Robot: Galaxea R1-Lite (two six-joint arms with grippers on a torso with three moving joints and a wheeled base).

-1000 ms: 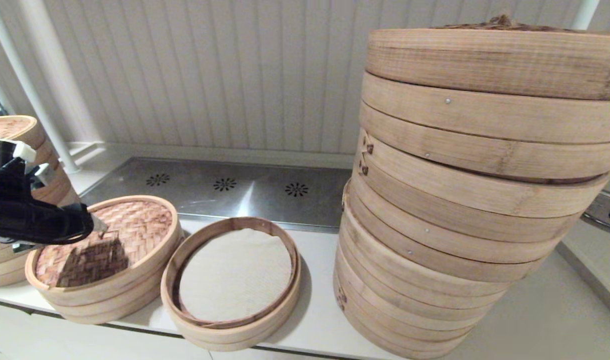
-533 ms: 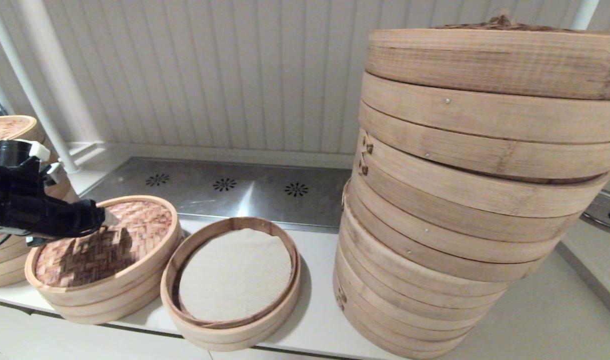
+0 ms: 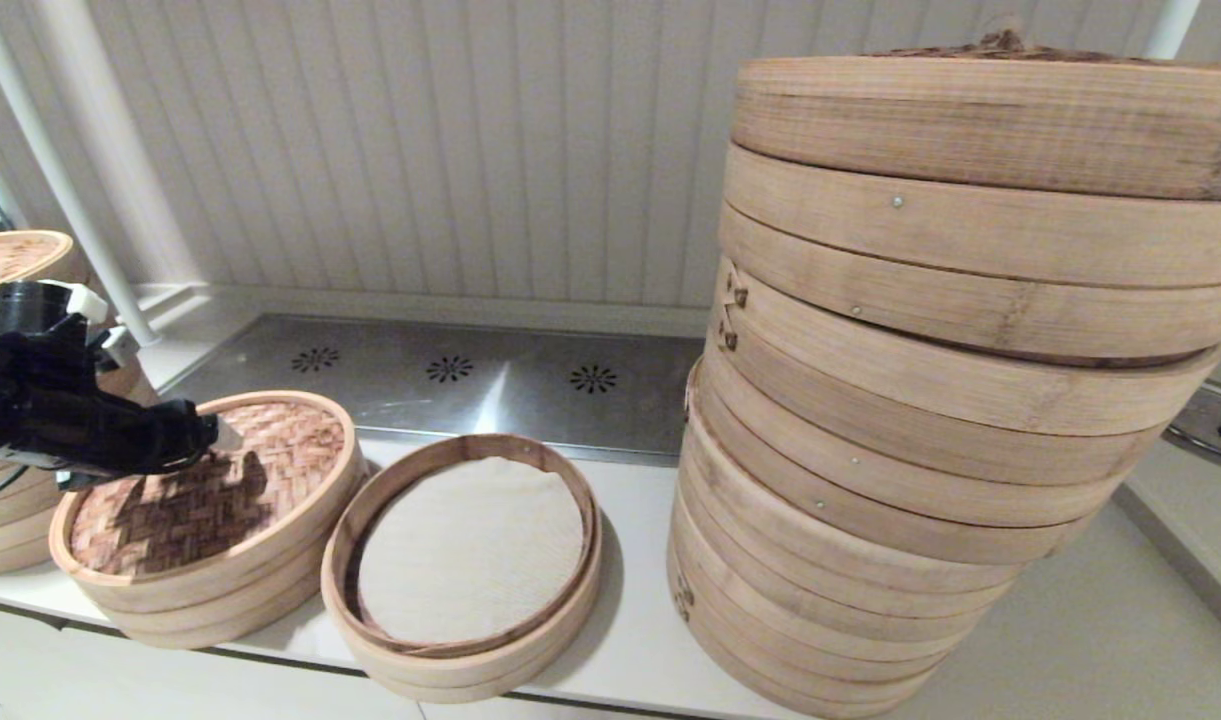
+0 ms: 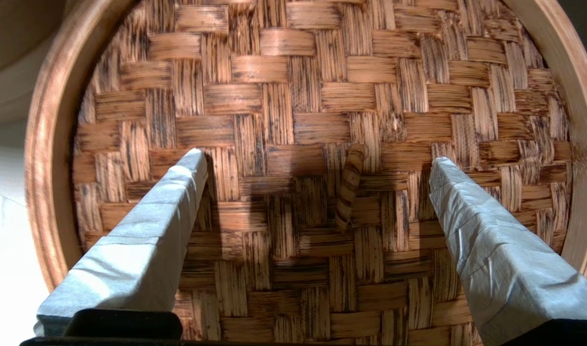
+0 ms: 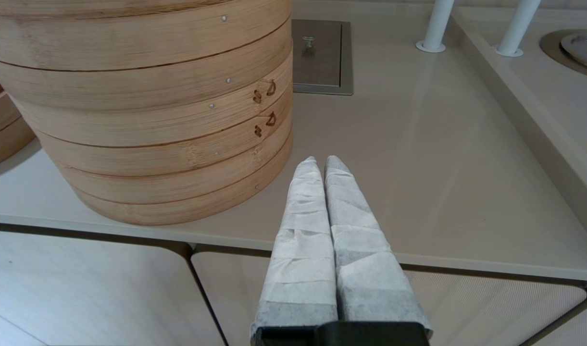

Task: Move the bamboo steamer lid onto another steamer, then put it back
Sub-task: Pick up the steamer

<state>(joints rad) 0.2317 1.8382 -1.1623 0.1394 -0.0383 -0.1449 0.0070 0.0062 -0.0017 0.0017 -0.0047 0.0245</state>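
Note:
The bamboo steamer lid [image 3: 280, 445] lies on a small steamer [image 3: 200, 605] at the front left of the counter. My left gripper [image 3: 213, 440] hovers over its left half, open. In the left wrist view the woven lid top [image 4: 293, 96] fills the frame. Its small centre loop [image 4: 349, 187] lies between the spread fingers, nearer one of them, and my left gripper [image 4: 318, 160] holds nothing. Another steamer [image 3: 460, 675], open with a white liner, stands just right of the lidded one. My right gripper [image 5: 322, 161] is shut and empty, parked over the counter's front edge.
A huge steamer stack [image 3: 950, 400] fills the right side, close to the right gripper in the right wrist view [image 5: 144, 110]. A medium stack [image 3: 10, 255] stands at the far left behind my left arm. A perforated steel plate [image 3: 450, 380] lies behind the small steamers.
My left gripper has shifted a little to the right, further over the woven lid, and its shadow on the lid has spread wider. The lid and steamers have not moved.

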